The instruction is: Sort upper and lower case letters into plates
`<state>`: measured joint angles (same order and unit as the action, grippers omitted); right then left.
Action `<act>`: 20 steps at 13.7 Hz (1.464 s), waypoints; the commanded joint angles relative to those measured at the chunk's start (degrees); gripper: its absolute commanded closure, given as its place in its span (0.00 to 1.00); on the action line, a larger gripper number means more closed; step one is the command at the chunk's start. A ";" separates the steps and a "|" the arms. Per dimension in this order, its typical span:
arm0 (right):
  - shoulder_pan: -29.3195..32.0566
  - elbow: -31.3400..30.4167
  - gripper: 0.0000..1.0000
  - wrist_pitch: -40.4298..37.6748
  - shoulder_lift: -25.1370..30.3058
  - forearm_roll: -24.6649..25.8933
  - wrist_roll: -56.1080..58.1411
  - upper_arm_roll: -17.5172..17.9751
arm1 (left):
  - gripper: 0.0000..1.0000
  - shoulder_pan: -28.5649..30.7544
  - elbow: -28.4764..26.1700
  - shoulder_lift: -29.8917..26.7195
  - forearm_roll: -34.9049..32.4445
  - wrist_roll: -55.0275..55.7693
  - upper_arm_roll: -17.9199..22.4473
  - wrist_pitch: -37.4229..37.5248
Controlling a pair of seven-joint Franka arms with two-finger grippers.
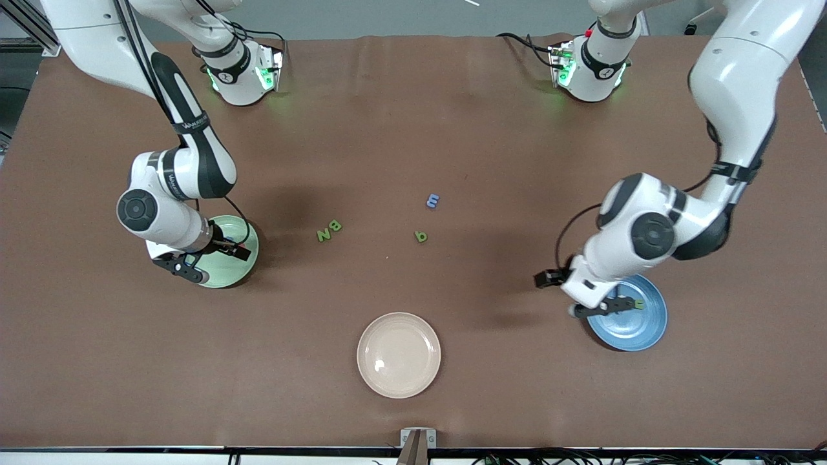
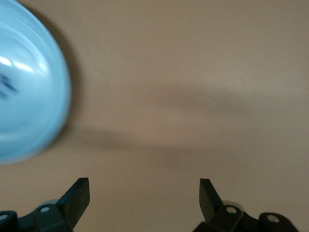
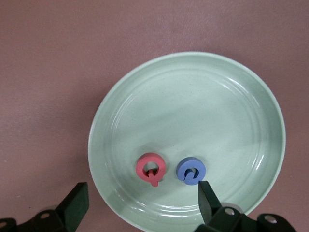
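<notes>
The pale green plate (image 1: 242,258) lies toward the right arm's end of the table and holds a red Q (image 3: 151,169) and a blue G (image 3: 190,171). My right gripper (image 1: 210,261) hangs over this plate's (image 3: 193,106) rim, open and empty (image 3: 142,198). The blue plate (image 1: 636,323) lies toward the left arm's end, with a small green letter (image 1: 638,303) in it. My left gripper (image 1: 585,303) is over that plate's (image 2: 29,96) edge, open (image 2: 144,193), with bare table between its fingers. A green B and N (image 1: 329,230), a blue m (image 1: 433,201) and a green q (image 1: 421,236) lie mid-table.
A cream-beige plate (image 1: 398,354) lies near the front edge, between the two arms' ends. The brown mat (image 1: 413,116) covers the table. The arms' bases (image 1: 242,71) stand at the back.
</notes>
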<state>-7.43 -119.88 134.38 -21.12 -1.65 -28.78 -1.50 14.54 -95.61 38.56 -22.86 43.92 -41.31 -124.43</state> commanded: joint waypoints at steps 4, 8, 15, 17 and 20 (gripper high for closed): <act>1.28 4.82 0.00 -7.37 1.08 0.68 1.09 0.09 | 0.00 -13.82 0.34 0.55 -0.96 19.61 1.67 -3.19; 1.19 4.92 0.00 -7.20 2.23 0.59 0.75 0.18 | 0.01 -22.07 0.34 2.04 -2.18 27.95 5.17 -8.27; -3.02 4.92 0.00 -5.98 2.23 0.33 -7.50 0.44 | 0.17 -37.64 6.13 7.75 -2.28 37.10 14.86 -9.87; -4.25 4.83 0.00 -5.19 2.14 0.33 -9.53 0.44 | 0.19 -38.09 6.58 8.37 -2.37 38.43 14.95 -10.04; -6.53 4.57 0.00 -2.73 1.61 0.33 -14.00 0.53 | 0.24 -39.31 8.07 9.95 -2.37 43.17 15.38 -10.84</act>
<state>-12.63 -114.22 130.00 -20.09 -1.65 -39.42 -1.08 -23.29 -90.06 46.76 -23.72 83.62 -26.67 -134.94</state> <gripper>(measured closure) 0.000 0.207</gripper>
